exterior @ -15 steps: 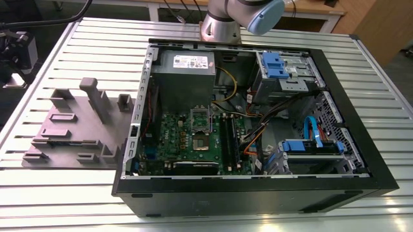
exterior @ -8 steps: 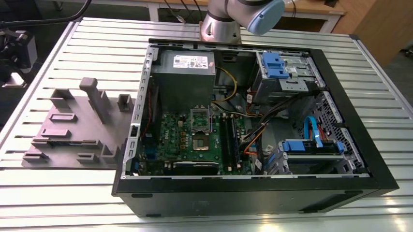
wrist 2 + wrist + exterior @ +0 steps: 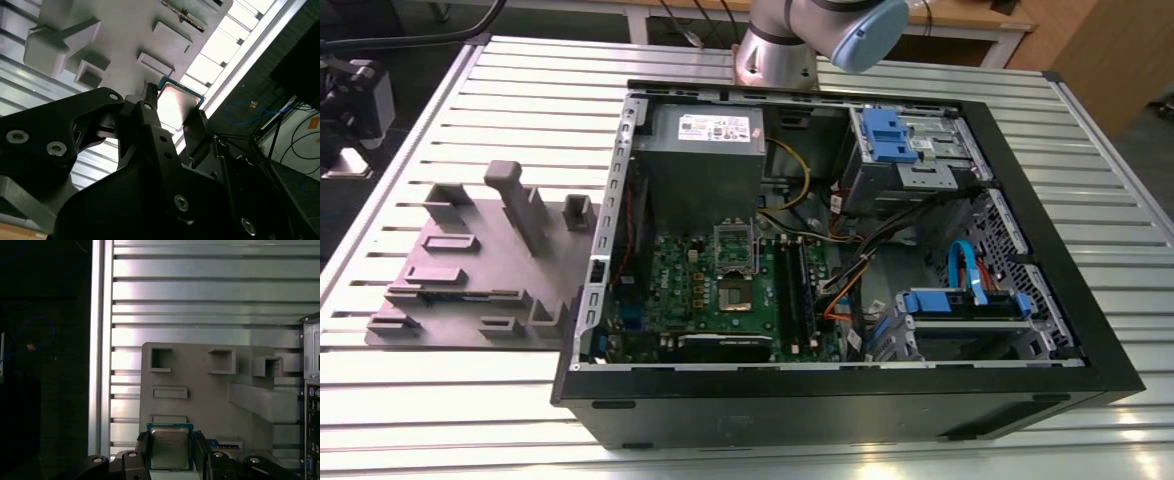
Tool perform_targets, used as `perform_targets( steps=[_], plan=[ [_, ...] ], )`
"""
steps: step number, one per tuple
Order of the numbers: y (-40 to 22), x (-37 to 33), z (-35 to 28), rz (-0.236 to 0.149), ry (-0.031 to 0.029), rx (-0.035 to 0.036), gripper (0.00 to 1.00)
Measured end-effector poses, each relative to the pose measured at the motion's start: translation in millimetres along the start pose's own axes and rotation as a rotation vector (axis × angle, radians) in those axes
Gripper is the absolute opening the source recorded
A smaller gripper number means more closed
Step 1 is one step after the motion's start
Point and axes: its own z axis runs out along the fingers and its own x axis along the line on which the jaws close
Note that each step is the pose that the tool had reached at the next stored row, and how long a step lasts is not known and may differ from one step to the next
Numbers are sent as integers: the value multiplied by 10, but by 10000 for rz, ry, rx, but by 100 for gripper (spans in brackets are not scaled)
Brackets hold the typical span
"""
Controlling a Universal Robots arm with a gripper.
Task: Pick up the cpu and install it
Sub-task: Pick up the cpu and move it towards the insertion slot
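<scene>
The pincer point(image 3: 171, 452) squeezes the little square cpu point(image 3: 170, 442), one finger on each side, over the grey holder block point(image 3: 200, 390) on the striped metal desk point(image 3: 200, 290), beside the open computer case point(image 3: 854, 400)

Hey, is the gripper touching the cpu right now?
Touching. In the first wrist view the fingers of the gripper sit flush against opposite edges of the cpu, with no gap on either side.
</scene>
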Motion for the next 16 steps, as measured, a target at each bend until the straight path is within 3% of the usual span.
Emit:
perform_targets(
  steps=[16],
  plan=[
    [9, 5, -225, 0, -2, -2, 45]
  ],
)
